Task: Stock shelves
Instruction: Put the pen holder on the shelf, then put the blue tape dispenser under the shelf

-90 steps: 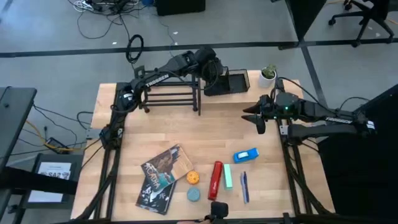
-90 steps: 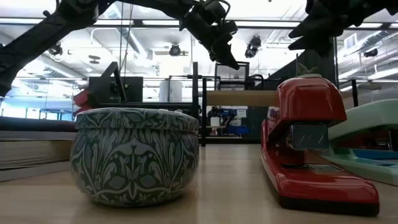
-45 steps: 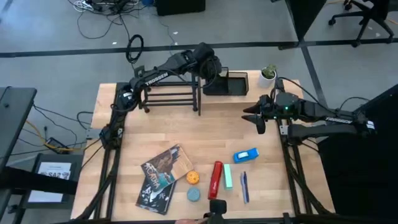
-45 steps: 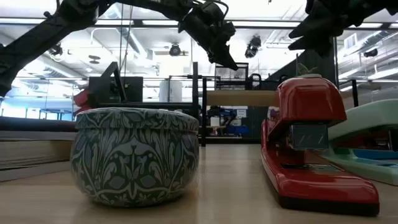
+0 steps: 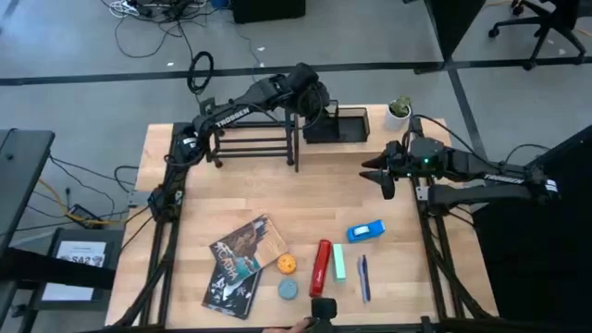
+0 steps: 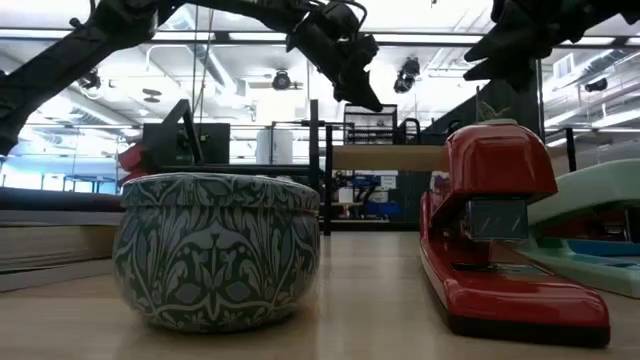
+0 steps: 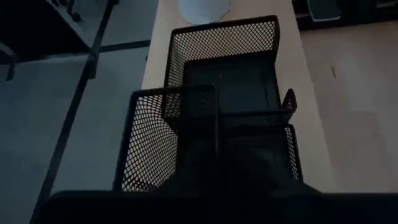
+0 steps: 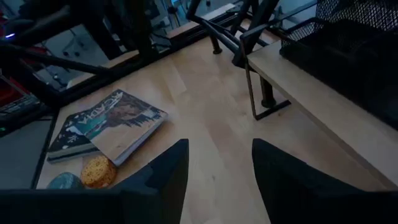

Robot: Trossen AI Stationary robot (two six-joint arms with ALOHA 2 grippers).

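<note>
The left gripper [image 5: 313, 98] is hovering over the black mesh organizer [image 5: 339, 124] at the table's far edge, beside the black tube rack [image 5: 254, 139]; whether its fingers are open cannot be told. The right gripper [image 8: 216, 168] is waiting over the table's right side, fingers spread and empty. The wooden plank shelf [image 8: 323, 109] is standing under the organizer. "TROSSEN" is showing on the left arm [image 5: 231, 115]. A book [image 8: 106, 124] is reading "ACADIA".

Open end effector [image 8: 216, 171] above table [image 8: 205, 112], well to the right of books [image 8: 109, 124].

Left gripper [image 5: 313, 100] has stayed almost still above the mesh organizer [image 5: 337, 125].
</note>
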